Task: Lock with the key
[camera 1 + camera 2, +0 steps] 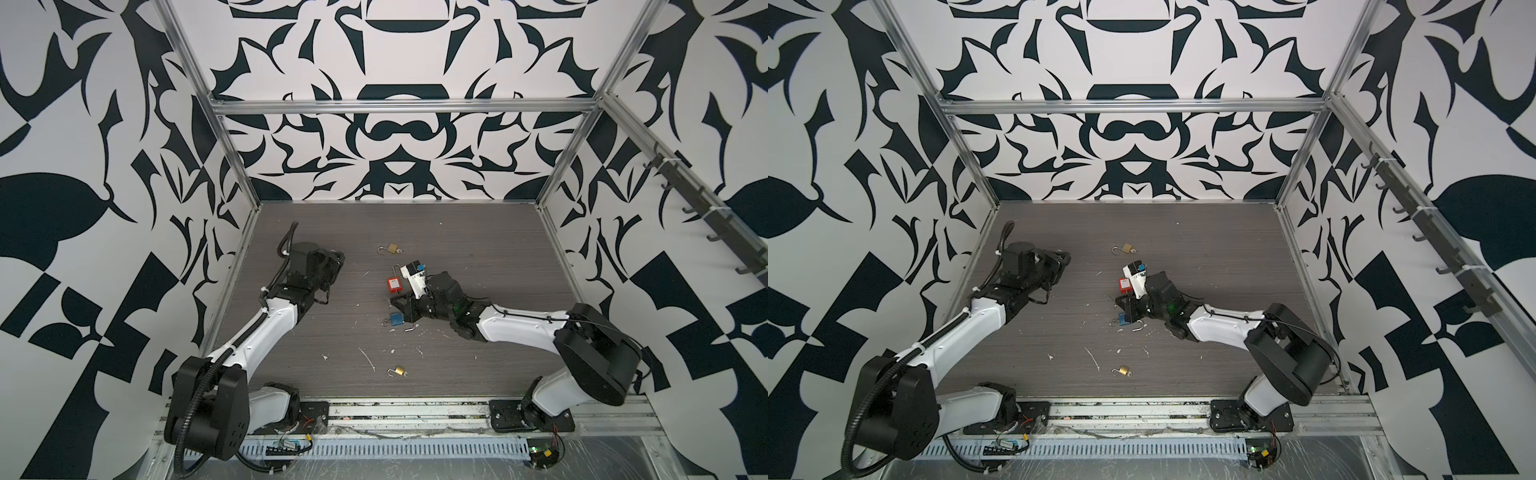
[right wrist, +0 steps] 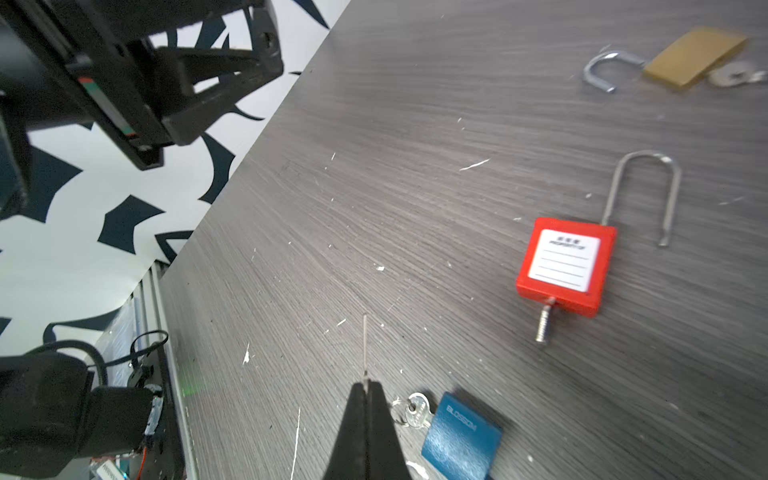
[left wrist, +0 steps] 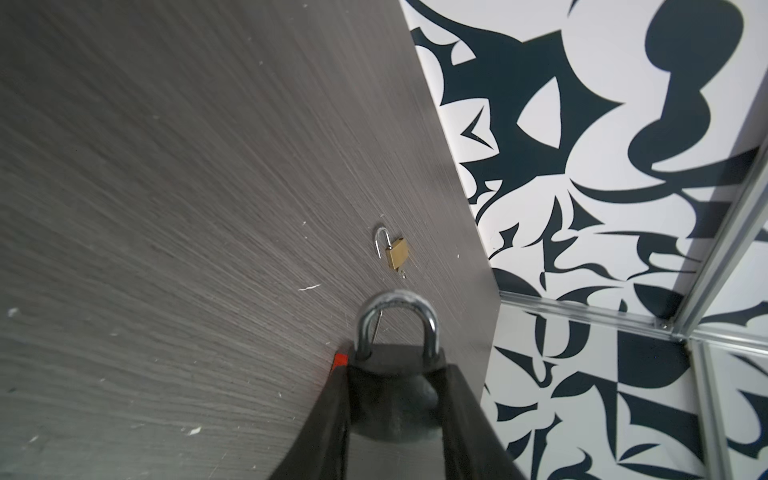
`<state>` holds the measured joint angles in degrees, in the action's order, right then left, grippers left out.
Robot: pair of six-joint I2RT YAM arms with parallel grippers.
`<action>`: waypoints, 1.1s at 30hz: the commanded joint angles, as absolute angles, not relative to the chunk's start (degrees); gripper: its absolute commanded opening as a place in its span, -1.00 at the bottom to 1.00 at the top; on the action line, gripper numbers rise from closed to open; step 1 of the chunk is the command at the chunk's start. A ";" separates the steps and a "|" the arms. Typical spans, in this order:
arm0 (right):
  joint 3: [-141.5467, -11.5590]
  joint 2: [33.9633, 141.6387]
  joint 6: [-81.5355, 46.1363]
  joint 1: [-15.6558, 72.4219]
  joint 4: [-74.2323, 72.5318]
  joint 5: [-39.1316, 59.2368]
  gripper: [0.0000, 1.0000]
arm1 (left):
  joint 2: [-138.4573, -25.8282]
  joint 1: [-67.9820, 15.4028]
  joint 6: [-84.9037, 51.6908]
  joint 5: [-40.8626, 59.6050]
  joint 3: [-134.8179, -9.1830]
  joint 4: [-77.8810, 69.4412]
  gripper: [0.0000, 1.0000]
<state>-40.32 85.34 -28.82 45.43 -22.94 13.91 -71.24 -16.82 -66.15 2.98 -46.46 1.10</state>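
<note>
Grey wood-grain table (image 1: 478, 249), patterned walls behind: the key (image 2: 365, 345), seen edge-on, is sticking out of the right gripper (image 2: 366, 388), whose fingers are pressing together on it near the table's middle. At far left, the left gripper (image 3: 395, 368) is clamping a black padlock (image 3: 397, 358). A red lock (image 2: 565, 266) and a blue lock (image 2: 461, 436) are lying beside the right gripper, with brass locks (image 1: 392, 248) (image 1: 399, 370) farther out.
</note>
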 commanded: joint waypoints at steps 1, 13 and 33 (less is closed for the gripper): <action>-41.87 79.53 -29.87 43.64 -13.36 5.35 -1.00 | -72.58 -18.98 -50.28 4.22 -53.97 16.42 -1.00; -45.49 76.64 -27.61 39.68 -3.38 11.30 -1.00 | -78.52 -34.40 -34.62 -4.85 -61.66 41.61 -1.00; -50.77 91.38 -29.05 46.29 -6.57 21.87 -1.00 | -86.66 -38.59 -36.67 -8.92 -54.29 47.17 -1.00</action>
